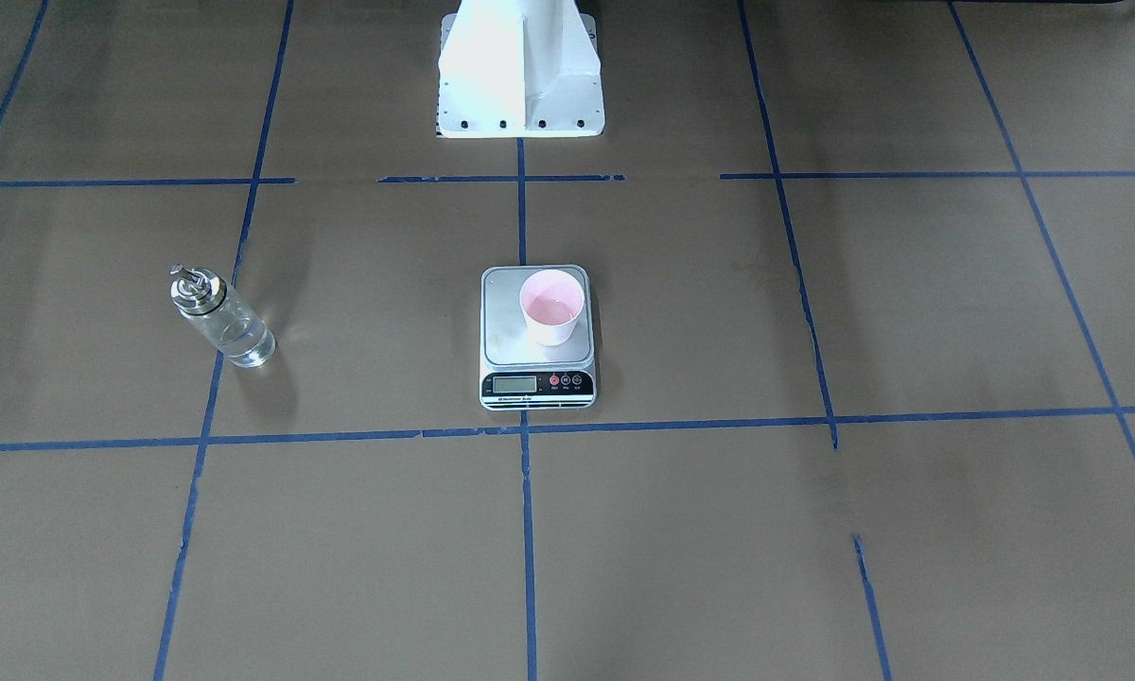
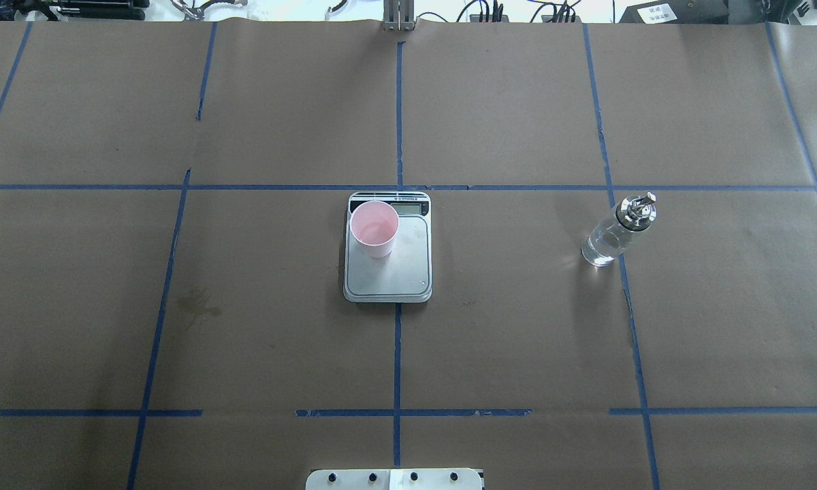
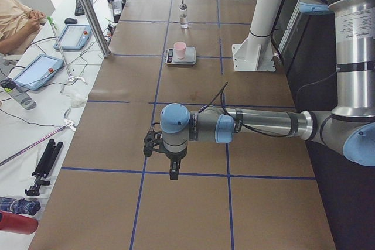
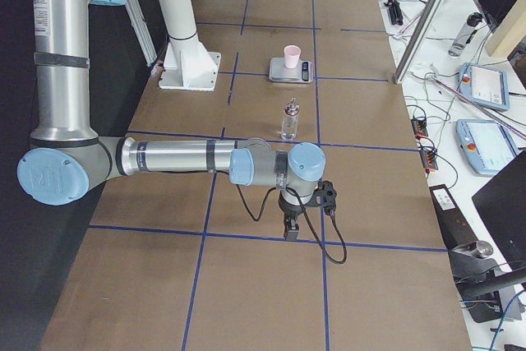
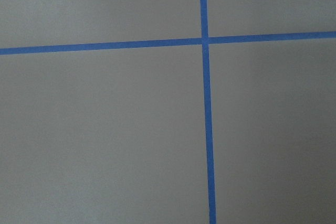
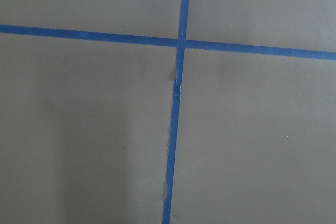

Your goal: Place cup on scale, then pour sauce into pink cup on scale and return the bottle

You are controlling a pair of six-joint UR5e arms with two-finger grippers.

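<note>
Nearest, at the table's (image 2: pixel 517 327) left end, the left gripper (image 3: pixel 174 173) hangs pointing down over brown paper near a crossing of blue tape lines (image 5: pixel 206 129), holding nothing. It shows only in the side view, and from there it cannot be told whether its fingers are spread or closed. The right gripper (image 4: pixel 289 232) hangs the same way over the table's right end, also with nothing in it and its finger spacing just as unreadable. Both wrist cameras show only paper and tape.

Farther along, at the centre of the table in front of the robot's white pedestal (image 1: pixel 520 66), the scale (image 2: pixel 398 272) lies flat with its display strip on the side away from the robot. The pink cup (image 2: pixel 374 228) stands upright on its steel plate, on the half toward the robot's left and closer to the display. A faint gleam shows inside the cup.

Beyond, on the robot's right and well apart from the scale, the glass bottle (image 2: pixel 616 231) stands upright on the paper, touching a blue tape line. The clear sauce (image 2: pixel 602 245) fills its lower part.
</note>
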